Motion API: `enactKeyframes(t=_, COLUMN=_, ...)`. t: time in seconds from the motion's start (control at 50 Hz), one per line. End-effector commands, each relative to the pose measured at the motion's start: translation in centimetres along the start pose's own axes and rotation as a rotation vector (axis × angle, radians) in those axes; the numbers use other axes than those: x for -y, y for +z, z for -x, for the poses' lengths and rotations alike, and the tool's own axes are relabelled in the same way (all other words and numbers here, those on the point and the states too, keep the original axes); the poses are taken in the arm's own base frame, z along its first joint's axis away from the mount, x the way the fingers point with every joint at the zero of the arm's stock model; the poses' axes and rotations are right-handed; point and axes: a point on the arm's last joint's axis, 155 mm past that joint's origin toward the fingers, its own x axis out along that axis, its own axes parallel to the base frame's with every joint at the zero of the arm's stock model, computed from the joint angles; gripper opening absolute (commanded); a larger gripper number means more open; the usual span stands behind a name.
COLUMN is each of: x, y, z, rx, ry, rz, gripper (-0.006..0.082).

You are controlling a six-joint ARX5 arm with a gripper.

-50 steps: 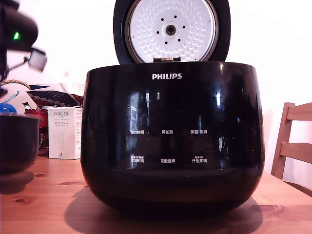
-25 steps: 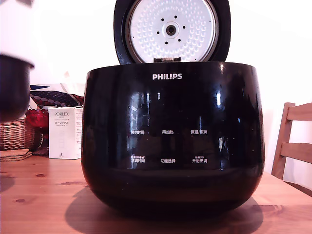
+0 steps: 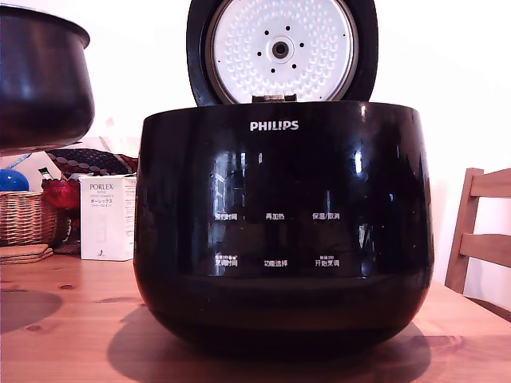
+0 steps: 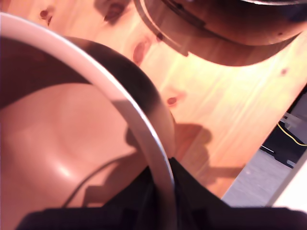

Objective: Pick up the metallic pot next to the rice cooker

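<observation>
The metallic pot hangs in the air at the exterior view's upper left, well above the wooden table, dark with a thin lighter rim. Its shadow lies on the table below. In the wrist view the pot's pale rim curves across the picture, and my gripper is shut on that rim, one dark finger inside the pot and one outside. The gripper itself does not show in the exterior view. The rice cooker, large, glossy black and marked PHILIPS, fills the middle with its lid standing open.
Behind the pot stand a wicker basket with a blue ball and a white PORLEX box. A wooden chair is at the exterior view's right. The wrist view shows the table's edge and floor beyond.
The pot has risen from table level at the exterior view's far left to high above the table, shifting slightly right. The basket behind it is now uncovered.
</observation>
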Motion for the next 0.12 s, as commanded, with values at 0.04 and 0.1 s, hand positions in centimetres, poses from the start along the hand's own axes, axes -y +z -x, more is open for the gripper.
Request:
enactKeyframes(t=0.04, x=-0.64, y=0.61, z=0.71, rx=0.034, ry=0.033, rz=0.008, gripper=-0.0022)
enactKeyframes(t=0.1, x=-0.65, y=0.60, z=0.71, rx=0.033, ry=0.033, rz=0.009, gripper=-0.0022)
